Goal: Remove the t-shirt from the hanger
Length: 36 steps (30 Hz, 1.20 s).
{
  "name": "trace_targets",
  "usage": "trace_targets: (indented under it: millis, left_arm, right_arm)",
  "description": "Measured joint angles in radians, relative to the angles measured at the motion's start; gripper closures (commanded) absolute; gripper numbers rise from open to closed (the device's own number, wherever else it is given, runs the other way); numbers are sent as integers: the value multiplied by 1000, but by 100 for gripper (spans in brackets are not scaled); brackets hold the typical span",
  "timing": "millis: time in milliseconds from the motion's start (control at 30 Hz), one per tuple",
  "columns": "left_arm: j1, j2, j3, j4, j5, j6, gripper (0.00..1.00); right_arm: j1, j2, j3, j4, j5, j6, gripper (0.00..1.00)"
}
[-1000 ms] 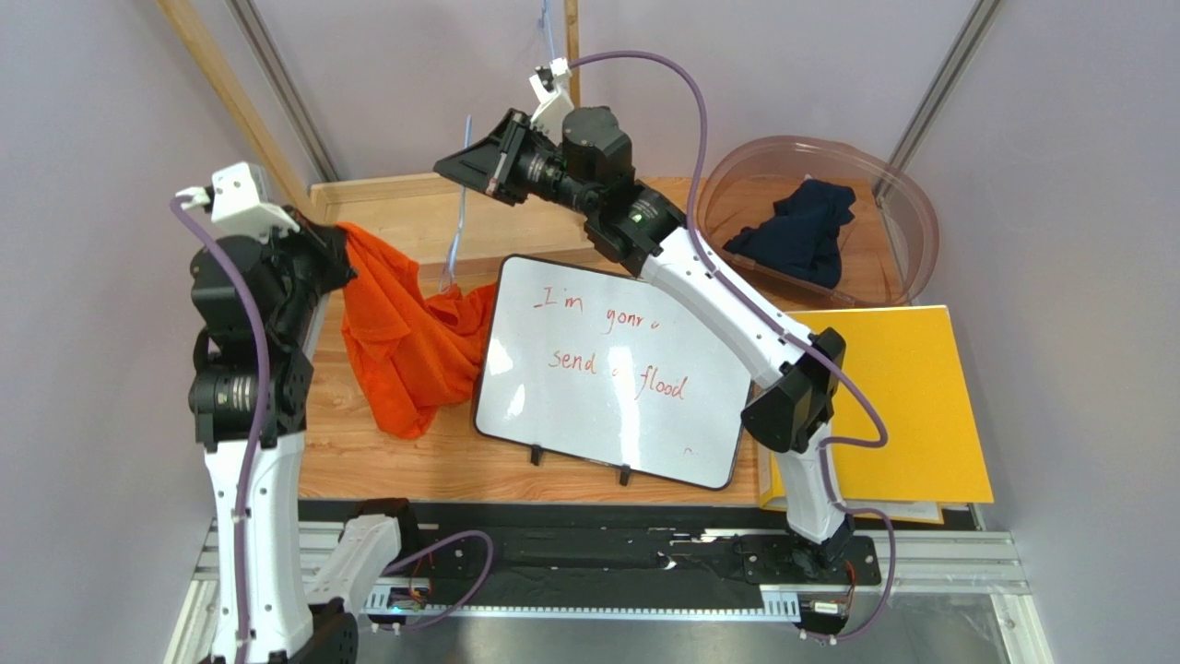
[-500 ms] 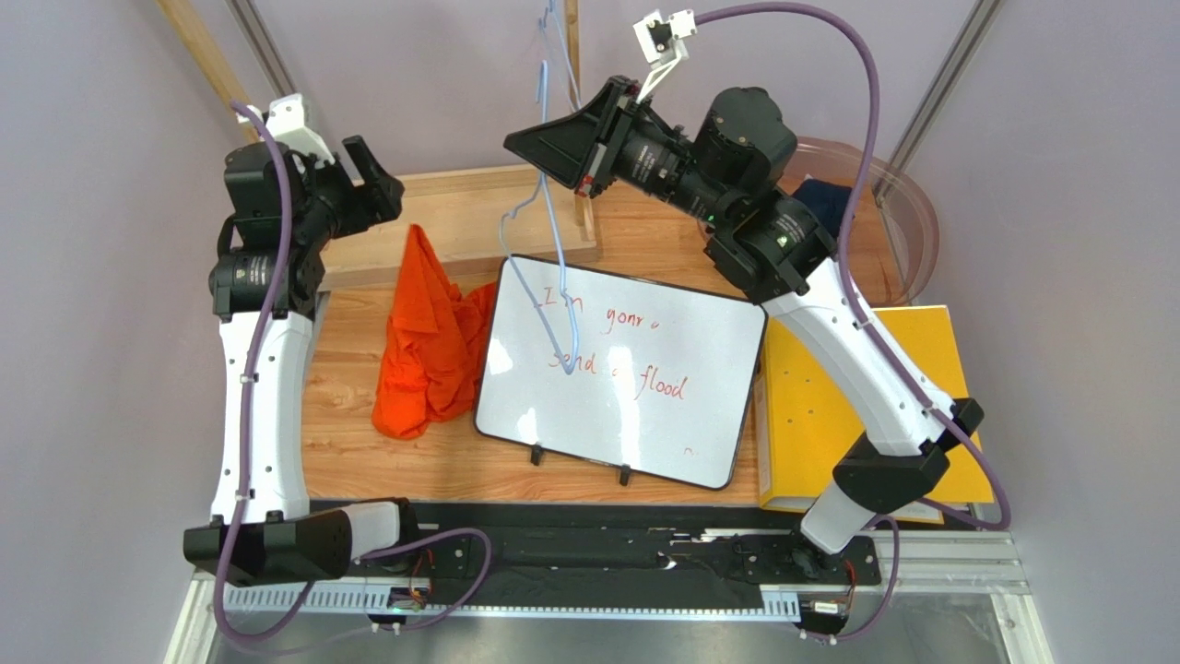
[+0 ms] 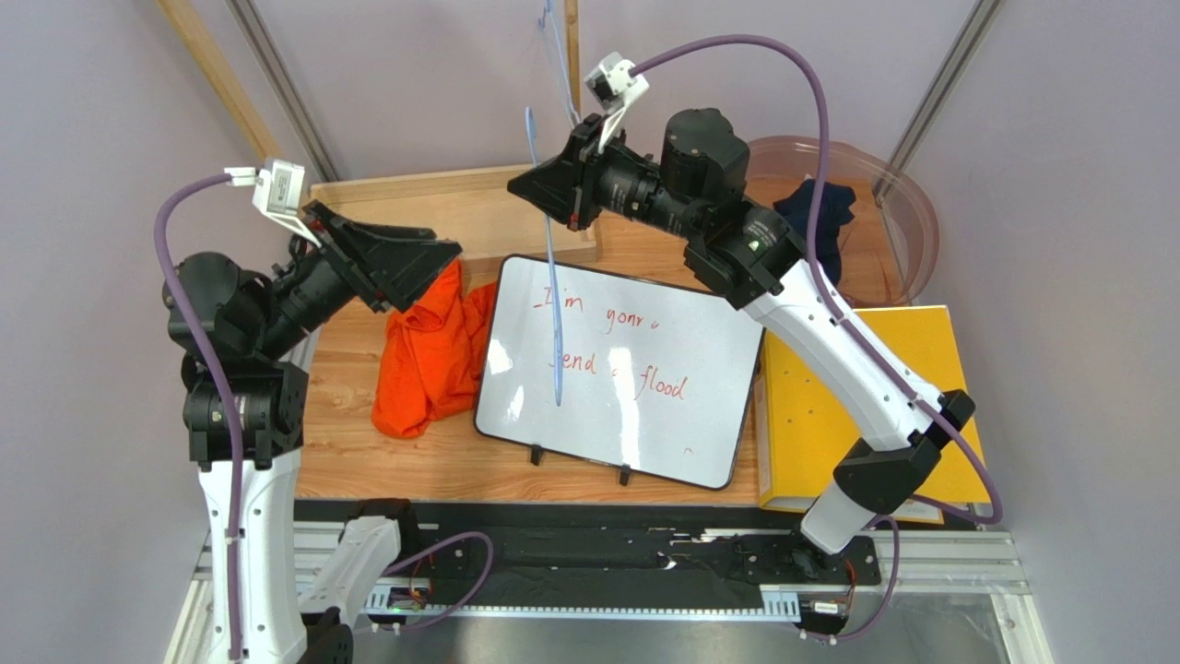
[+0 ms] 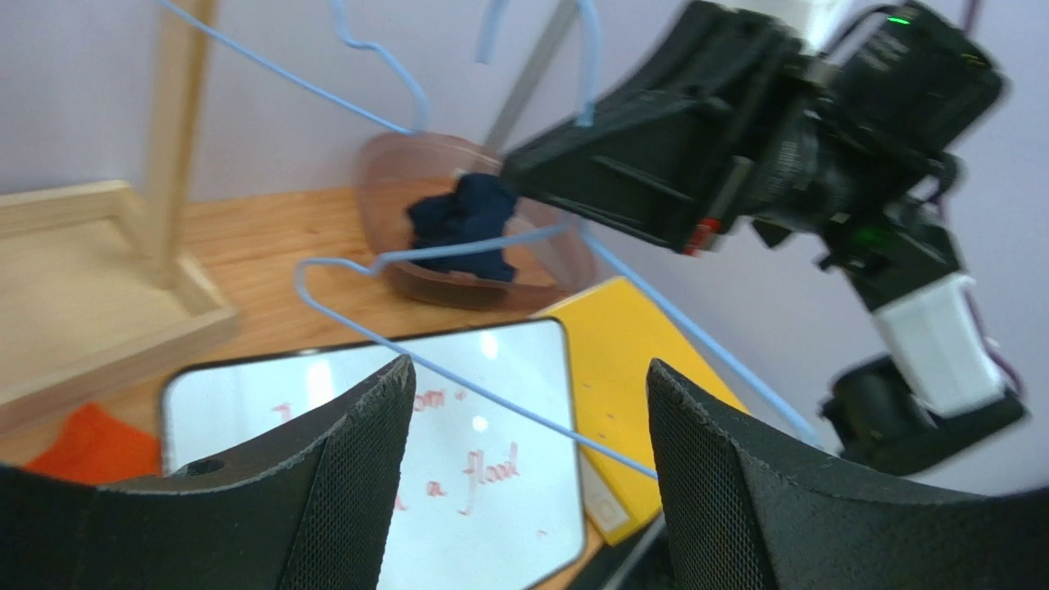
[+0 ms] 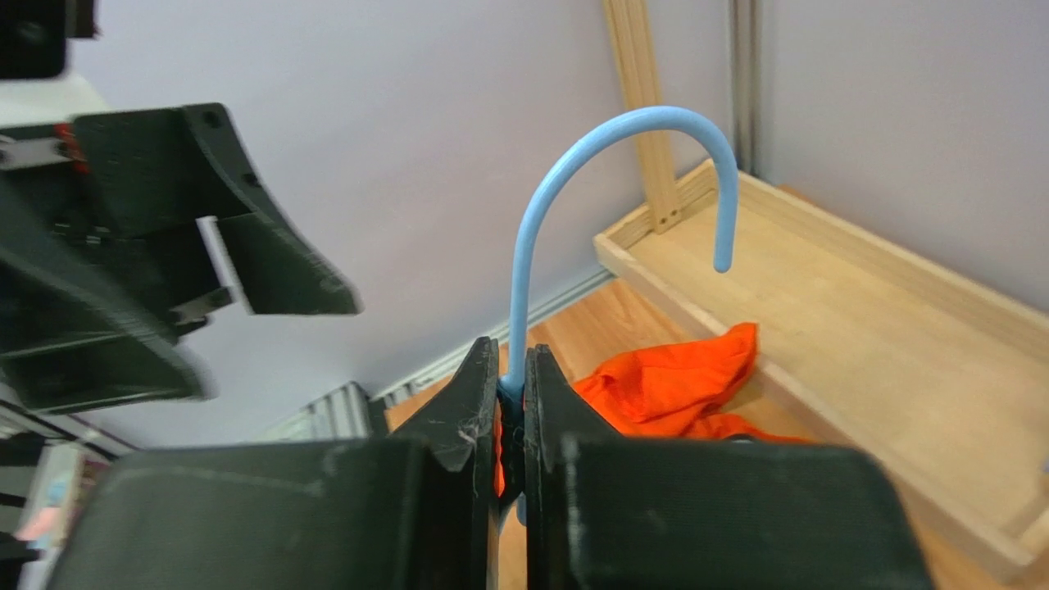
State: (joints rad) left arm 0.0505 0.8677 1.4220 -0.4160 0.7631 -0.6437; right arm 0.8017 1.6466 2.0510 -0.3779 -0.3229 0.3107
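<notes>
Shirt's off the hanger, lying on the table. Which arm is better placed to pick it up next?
Left. The left claw is open and empty, high above the orange t-shirt on the table. The right claw is shut on the blue hanger and sits farther from the shirt.

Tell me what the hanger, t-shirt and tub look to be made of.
The hanger: thin, smooth light-blue rod, likely plastic-coated wire or plastic; it bends in tight curves. The t-shirt: soft matte orange fabric, probably cotton knit; it lies crumpled in folds. The tub: translucent brownish plastic, glossy; you can see through its wall.
</notes>
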Motion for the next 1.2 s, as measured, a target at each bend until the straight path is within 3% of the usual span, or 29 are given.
trace_targets:
  millis: [300, 767, 1200]
  left_arm:
    - [-212, -103, -147, 229, 134, -255, 26]
    - [-344, -142, -309, 237, 95, -322, 30]
    - [-413, -105, -341, 309, 24, -341, 47]
  right_arm:
    - [19, -12, -126, 145, 17, -200, 100]
    - [34, 21, -113, 364, 26, -233, 100]
    - [76, 55, -113, 375, 30, -242, 100]
